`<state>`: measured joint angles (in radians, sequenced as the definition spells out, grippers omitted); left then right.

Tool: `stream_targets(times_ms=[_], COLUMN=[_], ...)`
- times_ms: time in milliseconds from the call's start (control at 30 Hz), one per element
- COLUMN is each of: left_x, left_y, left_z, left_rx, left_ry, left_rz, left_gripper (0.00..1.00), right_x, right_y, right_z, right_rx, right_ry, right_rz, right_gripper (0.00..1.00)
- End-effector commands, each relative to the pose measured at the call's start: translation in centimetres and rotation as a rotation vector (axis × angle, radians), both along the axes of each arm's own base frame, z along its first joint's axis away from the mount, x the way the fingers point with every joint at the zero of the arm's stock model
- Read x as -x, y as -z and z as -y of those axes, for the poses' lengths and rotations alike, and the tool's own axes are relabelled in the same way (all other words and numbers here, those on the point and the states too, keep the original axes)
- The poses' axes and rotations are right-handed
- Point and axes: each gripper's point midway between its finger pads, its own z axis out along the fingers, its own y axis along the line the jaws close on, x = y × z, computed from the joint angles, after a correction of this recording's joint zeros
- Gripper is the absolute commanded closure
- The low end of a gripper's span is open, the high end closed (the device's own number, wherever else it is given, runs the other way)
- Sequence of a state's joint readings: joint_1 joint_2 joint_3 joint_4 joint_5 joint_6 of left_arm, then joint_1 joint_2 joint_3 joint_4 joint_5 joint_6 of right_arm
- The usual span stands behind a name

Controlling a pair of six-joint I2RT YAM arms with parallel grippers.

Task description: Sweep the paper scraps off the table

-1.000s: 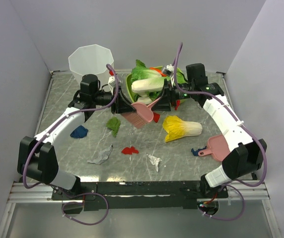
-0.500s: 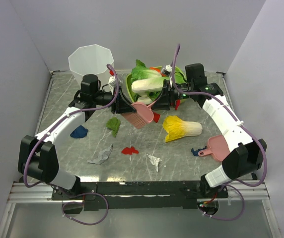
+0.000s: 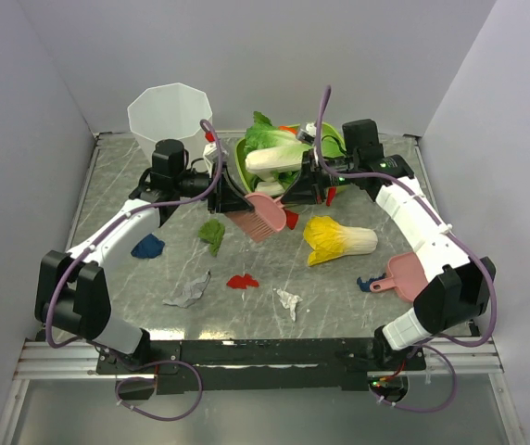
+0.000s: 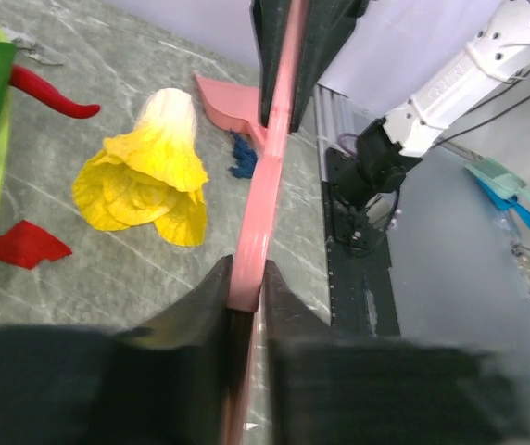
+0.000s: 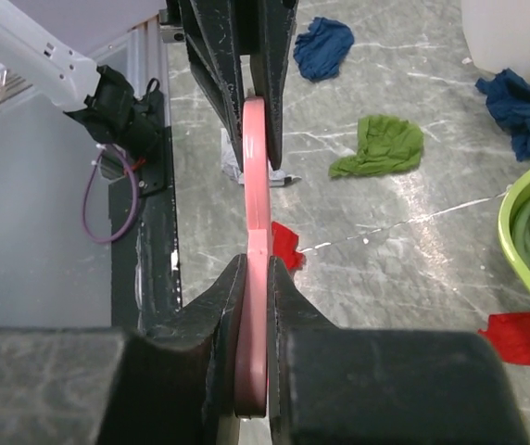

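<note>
1. Over the last second my right claw (image 5: 254, 271) has gone from spread to pressed together on the thin edge of the pink plastic hand brush (image 3: 263, 219). Its arm has also edged slightly toward the left.
2. My left claw (image 4: 246, 276) has not changed. It pinches the same brush, apparently nearer the bristle end, so both claws now grip it at once above the grey marble-patterned desk (image 3: 339, 269).
3. I read this as the middle of a hand-over: with the right claw clamped on, the left one could let go. Sweeping has not begun, I judge, since the scraps lie scattered.
4. The crumpled paper scraps are all on the desk, lower than the claws and mostly nearer the arm bases:
   - A green one (image 3: 212, 232) lies just in front of the left claw.
   - A red one (image 3: 290, 220) shows just beside the bristles in the top view.
   - A dark blue one (image 3: 147, 247) is off to the left.
   - A grey-white one (image 3: 188, 292), a red one (image 3: 243, 281) and a white one (image 3: 288, 300) sit well apart, toward the near edge.
   - Another dark blue one (image 3: 369, 283) lies against the pink plastic dustpan (image 3: 406, 273) on the right.
5. I see no scrap touching either claw.
</note>
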<state>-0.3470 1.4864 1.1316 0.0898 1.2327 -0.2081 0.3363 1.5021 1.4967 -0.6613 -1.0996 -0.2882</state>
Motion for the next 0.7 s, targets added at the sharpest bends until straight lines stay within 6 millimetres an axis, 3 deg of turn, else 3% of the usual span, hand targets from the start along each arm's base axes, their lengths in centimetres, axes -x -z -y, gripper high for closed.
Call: stream_targets(times_ms=[0, 33, 67, 300, 333, 433, 667], left_x=[-1.0, -1.3, -1.4, -1.1, -1.4, -0.6, -0.5], left_y=[-1.3, -1.4, -1.4, -0.8, -0.6, -0.7, 3.0], left_z=[0.1, 0.0, -0.1, -1.6, -1.9, -2.8, -5.0], left_rx=[0.01, 0.004, -0.003, -0.103, -0.118, -0.137, -0.263], left_ry=[-0.033, -0.047, -0.054, -0.091, -0.12, -0.172, -0.296], left_rz=[0.084, 0.101, 0.116, 0.26, 0.269, 0.303, 0.329], left_gripper=[0.59, 0.54, 0.42, 0.28, 0.22, 0.21, 0.14], right_x=[0.2, 0.3, 0.4, 0.0, -0.2, -1.4, -4.0], right_y=[0.2, 0.2, 0.0, 0.4, 0.1, -0.9, -5.0], right_z=[-0.1, 0.0, 0.1, 2.5, 3.2, 5.8, 14.2], right_rx=[0.007, 0.01, 0.012, 0.082, 0.094, 0.144, 0.205], right_ry=[0.002, 0.01, 0.015, 0.167, 0.207, 0.379, 0.815], right_rz=[0.001, -0.001, 0.005, 0.007, 0.024, 0.057, 0.141], right_gripper=[1.0, 1.0, 1.0, 1.0, 1.0, 1.0, 1.0])
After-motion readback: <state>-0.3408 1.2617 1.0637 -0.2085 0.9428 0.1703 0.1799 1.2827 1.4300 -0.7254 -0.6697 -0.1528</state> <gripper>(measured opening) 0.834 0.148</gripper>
